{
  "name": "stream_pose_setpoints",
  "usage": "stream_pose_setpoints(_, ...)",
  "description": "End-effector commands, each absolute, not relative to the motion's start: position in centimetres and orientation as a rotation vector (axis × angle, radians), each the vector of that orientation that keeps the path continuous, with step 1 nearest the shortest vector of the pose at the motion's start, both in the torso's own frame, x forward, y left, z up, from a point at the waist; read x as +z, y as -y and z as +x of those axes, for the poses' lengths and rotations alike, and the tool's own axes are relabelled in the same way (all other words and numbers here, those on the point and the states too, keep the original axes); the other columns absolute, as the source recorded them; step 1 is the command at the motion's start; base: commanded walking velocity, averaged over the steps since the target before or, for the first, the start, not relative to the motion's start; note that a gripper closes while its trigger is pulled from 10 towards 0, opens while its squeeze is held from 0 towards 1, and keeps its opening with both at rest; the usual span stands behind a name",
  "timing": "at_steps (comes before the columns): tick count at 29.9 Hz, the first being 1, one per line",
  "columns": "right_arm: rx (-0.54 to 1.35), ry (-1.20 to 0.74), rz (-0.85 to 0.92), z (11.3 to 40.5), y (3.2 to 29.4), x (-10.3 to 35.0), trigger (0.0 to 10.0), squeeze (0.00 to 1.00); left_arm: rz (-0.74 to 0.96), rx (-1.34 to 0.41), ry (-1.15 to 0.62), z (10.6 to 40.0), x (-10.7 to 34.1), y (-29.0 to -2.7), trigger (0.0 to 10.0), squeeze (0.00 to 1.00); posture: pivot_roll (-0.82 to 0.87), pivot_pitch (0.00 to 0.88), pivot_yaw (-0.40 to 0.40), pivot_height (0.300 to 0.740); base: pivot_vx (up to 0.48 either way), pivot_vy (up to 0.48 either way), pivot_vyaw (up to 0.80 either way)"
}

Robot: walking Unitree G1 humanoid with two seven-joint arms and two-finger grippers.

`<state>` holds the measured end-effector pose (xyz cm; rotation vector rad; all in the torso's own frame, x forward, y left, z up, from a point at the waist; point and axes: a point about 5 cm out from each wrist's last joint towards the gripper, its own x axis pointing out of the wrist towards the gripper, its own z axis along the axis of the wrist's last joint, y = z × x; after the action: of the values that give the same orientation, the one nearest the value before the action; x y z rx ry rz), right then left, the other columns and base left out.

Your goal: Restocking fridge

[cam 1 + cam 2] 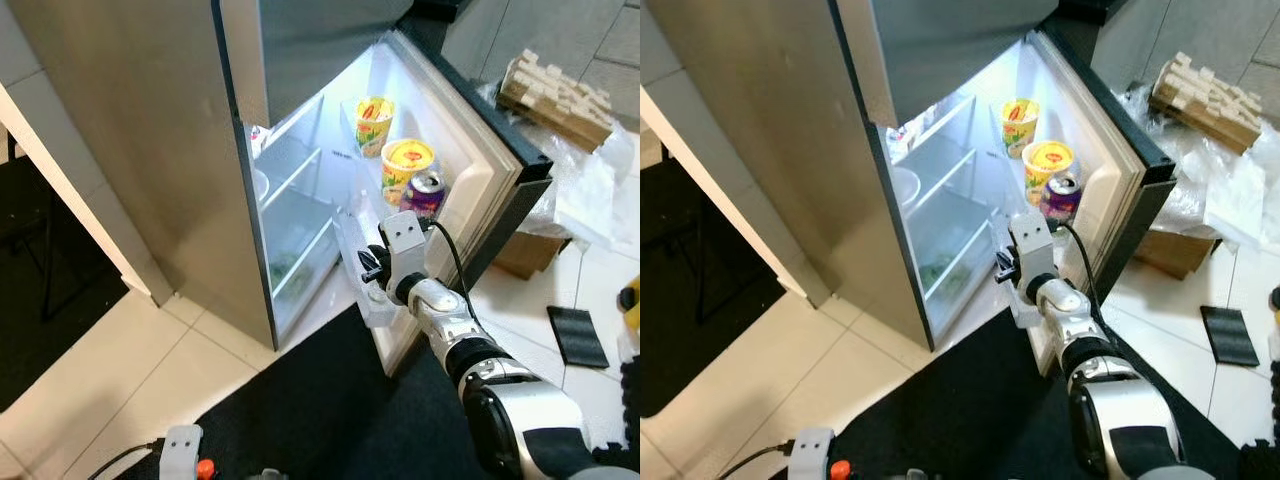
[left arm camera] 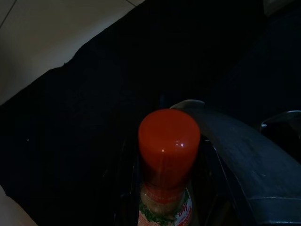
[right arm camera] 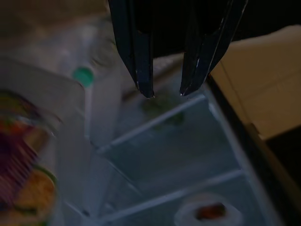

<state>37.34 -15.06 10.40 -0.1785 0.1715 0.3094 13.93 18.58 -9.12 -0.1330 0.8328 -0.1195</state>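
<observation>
Two views differ: your right end effector hangs slightly parted, empty, at the fridge shelves; your left end effector grips a red-capped bottle.

In the open grey fridge, two yellow cups and a purple can stand on the door shelf, right of the glass shelves.

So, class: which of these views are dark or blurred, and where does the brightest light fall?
Both eye views are sharp; the brightest light falls inside the open fridge. The left wrist view is very dark, with only the red-capped bottle and the pale floor tile catching light. The right wrist view is dim, and the cups at its edge smear, while the right gripper stays crisp.
</observation>
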Motion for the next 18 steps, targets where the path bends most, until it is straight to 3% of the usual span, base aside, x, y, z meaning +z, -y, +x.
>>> stream_pose_setpoints(1,0.240,-0.234,-0.222,37.2,16.3,9.6,10.0,0.00,-0.130,-0.135,-0.987,10.1,-10.6,-18.6,10.0,0.00,0.04,0.286,0.003,0.740,0.000,0.000,0.00)
stream_pose_setpoints(13,0.029,-0.224,-0.255,37.2,20.9,10.6,10.0,0.00,-0.128,-0.138,-0.999,9.3,-10.7,-18.7,10.0,0.00,0.05,0.290,0.006,0.740,0.000,0.000,0.00)
stream_pose_setpoints(18,-0.122,-0.183,-0.252,37.1,24.5,12.2,10.0,0.00,-0.129,-0.138,-1.000,9.2,-10.7,-18.7,10.0,0.00,0.05,0.285,0.007,0.740,0.000,0.000,0.00)
